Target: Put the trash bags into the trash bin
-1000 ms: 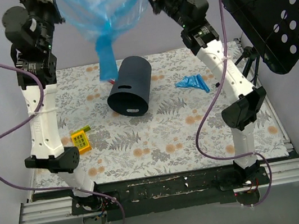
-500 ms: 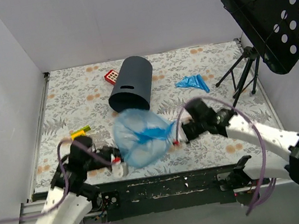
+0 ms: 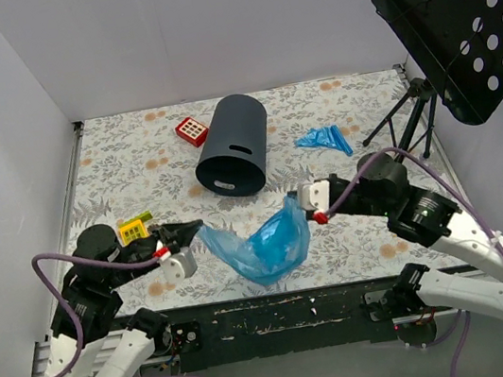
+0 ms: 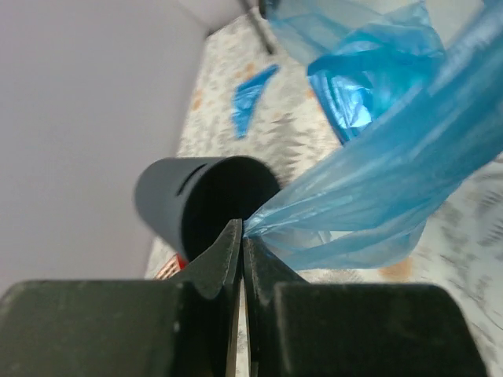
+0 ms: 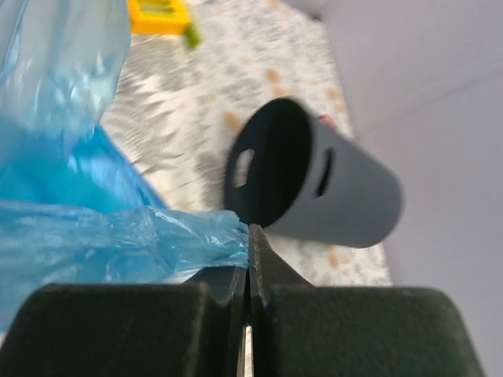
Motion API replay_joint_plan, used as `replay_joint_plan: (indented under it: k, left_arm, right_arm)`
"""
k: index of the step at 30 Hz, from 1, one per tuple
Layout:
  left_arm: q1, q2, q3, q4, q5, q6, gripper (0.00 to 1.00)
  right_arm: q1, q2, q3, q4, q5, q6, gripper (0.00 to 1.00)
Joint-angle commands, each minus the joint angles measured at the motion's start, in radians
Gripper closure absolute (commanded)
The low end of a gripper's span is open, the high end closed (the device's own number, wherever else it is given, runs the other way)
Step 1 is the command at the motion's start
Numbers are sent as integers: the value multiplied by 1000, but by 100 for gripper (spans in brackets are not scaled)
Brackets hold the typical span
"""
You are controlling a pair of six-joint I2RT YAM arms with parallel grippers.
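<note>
A spread blue trash bag (image 3: 262,244) hangs between my two grippers near the table's front edge. My left gripper (image 3: 198,226) is shut on its left edge; in the left wrist view the film (image 4: 377,173) leaves the shut fingertips (image 4: 241,228). My right gripper (image 3: 295,199) is shut on its right edge, seen as crinkled film (image 5: 118,236) in the right wrist view. The dark trash bin (image 3: 233,145) lies on its side behind the bag, its mouth facing the front; it also shows in both wrist views (image 4: 196,204) (image 5: 322,184). A second folded blue bag (image 3: 323,140) lies right of the bin.
A yellow block (image 3: 134,231) lies left of my left gripper. A red-and-white tile (image 3: 191,130) lies behind the bin's left side. A black perforated music stand (image 3: 459,17) on a tripod (image 3: 404,121) stands at the back right. White walls close the left and back.
Both arms came down from high above the table to its front edge with the bag between them. The bag now hangs lower and narrower. The bin has shifted slightly right.
</note>
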Motion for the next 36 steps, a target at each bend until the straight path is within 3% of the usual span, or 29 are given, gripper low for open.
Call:
replay_joint_plan:
  k: [1, 4, 8, 11, 13, 14, 15, 16, 17, 18, 19, 20, 21, 22, 25, 29, 31, 36]
  left_arm:
    - [1, 43, -13, 550, -325, -198, 100]
    - [1, 264, 129, 873, -532, -144, 100]
    - [0, 556, 512, 1146, -640, -45, 100]
    - [0, 805, 852, 1393, -575, 165, 100]
    - [-2, 964, 1088, 1487, -527, 256, 100]
    - [-2, 1033, 1170, 1545, -528, 270, 100]
    - [-2, 1070, 1189, 1620, -572, 251, 100]
    - [0, 1066, 1127, 1661, -676, 241, 100]
    - [30, 1018, 991, 1461, -800, 197, 100]
    - [103, 959, 881, 1033, -757, 37, 100]
    - [130, 909, 817, 448, -521, 72, 100]
    - [114, 835, 668, 155, -434, 145, 100]
    - [80, 753, 510, -71, -374, 132, 100]
    - [66, 655, 416, -188, -314, 123, 100]
    - [40, 442, 326, -263, -179, -92, 100]
    - [40, 379, 358, -207, -241, -349, 100]
    - [40, 379, 359, -179, -304, -395, 100]
    - [40, 362, 341, -127, -387, -472, 100]
  right_arm:
    - [0, 91, 64, 556, 197, 48, 99]
    - [-2, 261, 290, 793, 281, -29, 99]
    - [-5, 529, 671, 1090, 319, -161, 99]
    - [-5, 812, 1214, 1249, 247, -307, 99]
    - [-9, 1102, 1771, 1156, 126, -342, 99]
    - [-10, 1172, 1889, 1192, 81, -373, 99]
    - [-6, 1186, 1837, 1284, 110, -441, 99]
    - [-16, 1156, 1686, 1288, 300, -512, 99]
    - [-143, 1098, 1558, 847, 385, -428, 99]
    - [-237, 1068, 1416, 352, 336, -279, 99]
    - [-217, 1074, 1220, 95, 563, -293, 99]
    - [-220, 1076, 1127, -181, 553, -187, 99]
    - [-259, 998, 1041, -329, 353, 46, 99]
    - [-305, 919, 833, -385, 163, 151, 99]
    - [-299, 600, 444, -324, -8, 179, 99]
    - [-299, 246, 215, 23, -91, 253, 99]
    - [-298, 211, 204, 114, -91, 254, 99]
    - [-296, 344, 360, 39, 24, 374, 99]
